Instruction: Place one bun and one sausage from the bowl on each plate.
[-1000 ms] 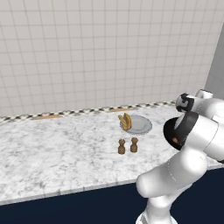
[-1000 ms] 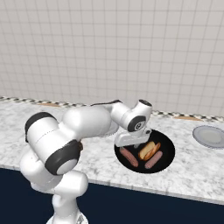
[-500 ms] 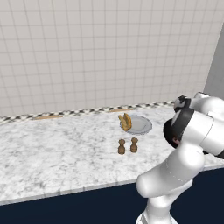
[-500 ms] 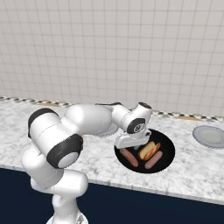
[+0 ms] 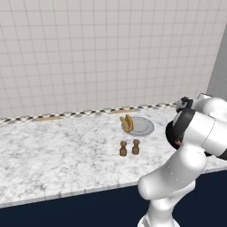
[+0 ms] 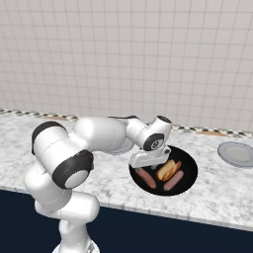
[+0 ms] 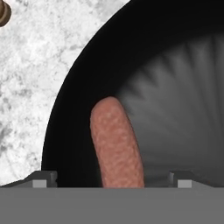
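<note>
sausage (image 7: 117, 142) between open gripper (image 7: 111, 177) fingertips

bowl (image 6: 189, 174) on counter (image 6: 113, 170) near front edge; 2 sausages (image 6: 146, 177) + bun (image 6: 168, 169) in it, bun btwn them. plate (image 6: 237, 153) well right of bowl. other plate (image 5: 142, 127) w/ bun on its left side; 2 shakers (image 5: 129, 147) side by side just in front of it.
</note>
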You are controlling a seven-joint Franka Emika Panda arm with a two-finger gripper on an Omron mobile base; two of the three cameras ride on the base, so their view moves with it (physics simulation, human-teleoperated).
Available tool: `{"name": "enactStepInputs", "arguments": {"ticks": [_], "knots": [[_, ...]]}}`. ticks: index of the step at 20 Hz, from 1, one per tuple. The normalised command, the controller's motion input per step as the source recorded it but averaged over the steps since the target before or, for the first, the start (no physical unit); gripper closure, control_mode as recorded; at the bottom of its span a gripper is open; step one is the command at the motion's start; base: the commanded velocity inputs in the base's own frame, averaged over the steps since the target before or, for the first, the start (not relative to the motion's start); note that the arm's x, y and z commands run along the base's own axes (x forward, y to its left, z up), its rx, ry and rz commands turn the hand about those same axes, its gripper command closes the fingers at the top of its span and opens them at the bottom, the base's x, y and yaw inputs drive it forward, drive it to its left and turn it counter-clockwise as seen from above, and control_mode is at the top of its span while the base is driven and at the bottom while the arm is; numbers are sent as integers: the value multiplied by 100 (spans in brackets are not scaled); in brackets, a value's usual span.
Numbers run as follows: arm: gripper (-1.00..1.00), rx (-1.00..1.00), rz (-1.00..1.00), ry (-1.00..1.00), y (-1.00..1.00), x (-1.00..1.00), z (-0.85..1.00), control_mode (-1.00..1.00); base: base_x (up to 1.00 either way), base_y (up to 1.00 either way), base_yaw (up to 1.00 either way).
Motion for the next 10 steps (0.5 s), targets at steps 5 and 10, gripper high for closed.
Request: {"name": "enactStepInputs", "arguments": {"ticks": [5,10], "knots": [[-100,0,0,0,0,0,-5,-100,0,0,0],[-100,0,0,0,0,0,-15,-100,0,0,0]]}}
